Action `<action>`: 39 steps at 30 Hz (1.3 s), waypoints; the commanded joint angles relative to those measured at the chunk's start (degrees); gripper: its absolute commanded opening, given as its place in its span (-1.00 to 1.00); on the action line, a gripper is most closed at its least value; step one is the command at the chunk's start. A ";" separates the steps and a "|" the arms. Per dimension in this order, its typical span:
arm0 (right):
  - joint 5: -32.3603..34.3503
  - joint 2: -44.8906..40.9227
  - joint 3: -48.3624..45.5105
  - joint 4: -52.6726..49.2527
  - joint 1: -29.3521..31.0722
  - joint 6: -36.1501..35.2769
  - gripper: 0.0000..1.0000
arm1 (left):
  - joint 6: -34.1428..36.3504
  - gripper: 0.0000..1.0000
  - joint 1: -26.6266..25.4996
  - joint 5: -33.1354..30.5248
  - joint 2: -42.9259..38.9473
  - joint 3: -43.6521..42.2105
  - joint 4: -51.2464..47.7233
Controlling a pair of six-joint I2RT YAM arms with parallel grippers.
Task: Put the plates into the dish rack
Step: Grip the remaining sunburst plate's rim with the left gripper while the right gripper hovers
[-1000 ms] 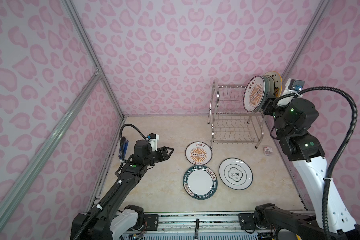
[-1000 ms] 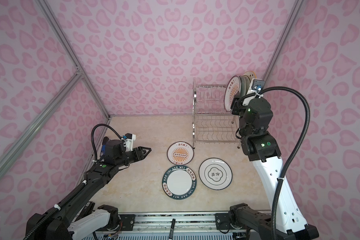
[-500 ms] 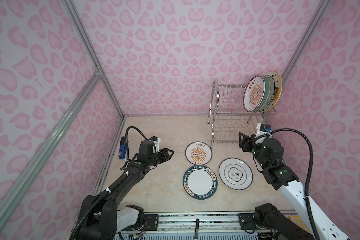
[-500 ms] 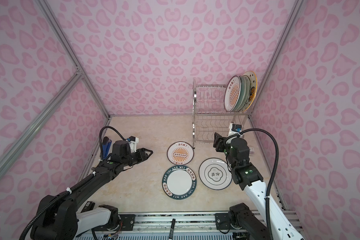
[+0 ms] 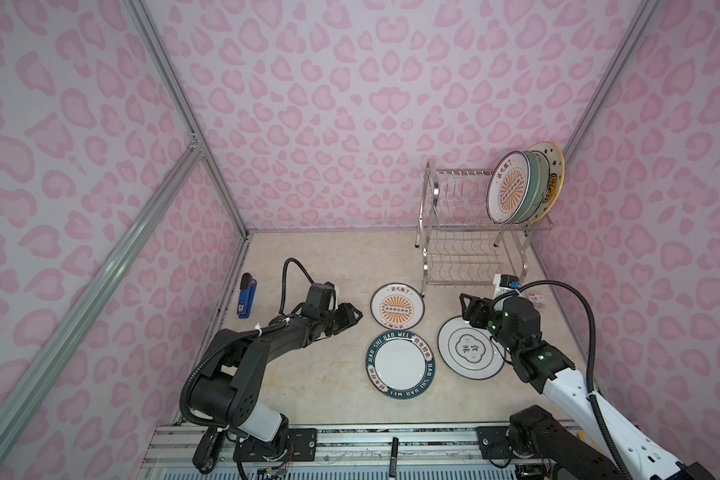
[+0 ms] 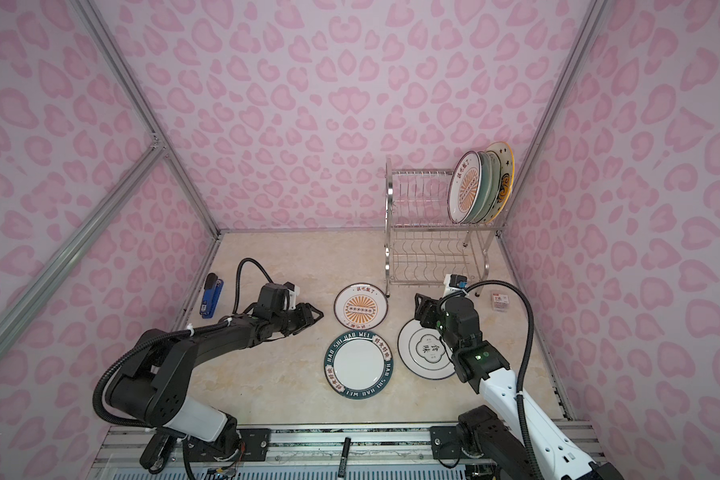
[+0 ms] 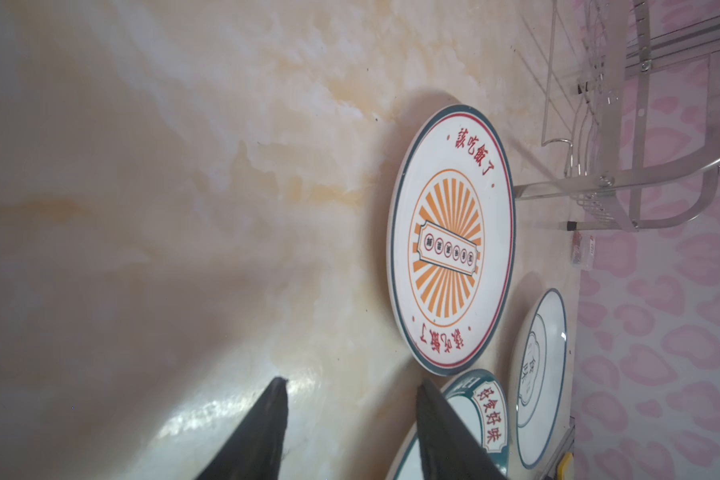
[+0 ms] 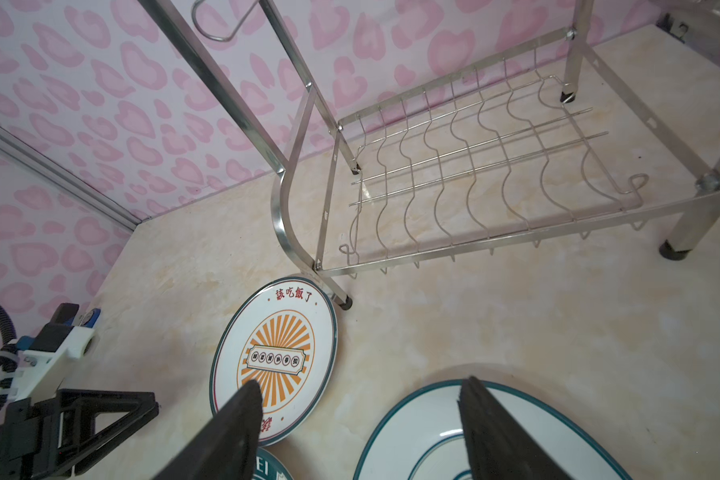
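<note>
The left jaws hang apart and empty, low over the desk (image 5: 308, 257). The sunburst plate (image 5: 397, 311) lies flat just ahead of them, with the teal-rimmed plate (image 5: 400, 365) beside it. Further right, the white emblem plate (image 5: 470, 351) lies flat with the right jaws, apart and empty, over its far edge, so that arm looks nearest. Behind stands the dish rack (image 5: 474, 249), with other plates (image 5: 512, 187) on edge up top. A second ago the right arm was up there; the left has come down too.
</note>
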 commanded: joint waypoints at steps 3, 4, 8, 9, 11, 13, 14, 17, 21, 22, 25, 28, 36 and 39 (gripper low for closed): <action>-1.22 -0.52 -1.87 1.25 0.14 2.09 0.48 | -2.49 0.05 -1.61 -0.82 4.68 2.02 5.58; -1.09 -0.66 -2.08 1.34 0.06 2.49 0.48 | -2.79 0.04 -1.84 -0.75 5.51 2.38 6.01; -1.18 -0.75 -2.08 1.73 -0.02 3.10 0.48 | -3.76 0.04 -2.64 -0.49 8.21 3.30 7.41; -1.33 -0.61 -1.89 1.82 -0.01 3.07 0.48 | -3.99 0.03 -2.71 -0.49 8.74 3.52 7.86; -1.53 -0.38 -1.69 1.82 -0.09 2.95 0.48 | -4.09 0.03 -2.89 -0.25 9.79 4.16 7.98; -1.55 -0.18 -1.63 1.82 -0.12 2.92 0.48 | -4.30 0.03 -3.20 -0.22 10.75 4.86 7.98; -1.53 -0.06 -1.71 1.83 -0.16 2.89 0.48 | -4.43 0.02 -3.37 -0.22 11.23 5.16 8.07; -1.66 0.07 -1.91 2.07 -0.35 3.11 0.48 | -4.95 0.02 -3.73 -0.40 12.70 6.10 8.20; -1.88 0.07 -2.09 2.27 -0.56 3.28 0.48 | -6.06 0.02 -4.04 -0.34 14.58 7.05 8.79; -1.97 0.10 -2.09 2.26 -0.63 3.24 0.48 | -6.24 0.01 -4.13 -0.23 14.95 7.24 8.95; -2.05 -0.21 -2.20 2.26 -0.82 3.36 0.48 | -6.57 -0.02 -4.54 -0.68 15.68 8.03 8.32; -2.19 -0.65 -2.22 2.26 -0.89 3.46 0.48 | -6.65 -0.05 -4.73 -1.47 16.26 8.78 7.16; -2.76 -0.65 -3.31 2.65 -1.72 3.78 0.48 | -6.98 -0.19 -4.83 -2.51 17.28 9.60 5.44; -2.98 -0.49 -3.64 3.06 -1.71 3.94 0.48 | -7.12 -0.20 -4.83 -2.07 18.10 9.90 5.68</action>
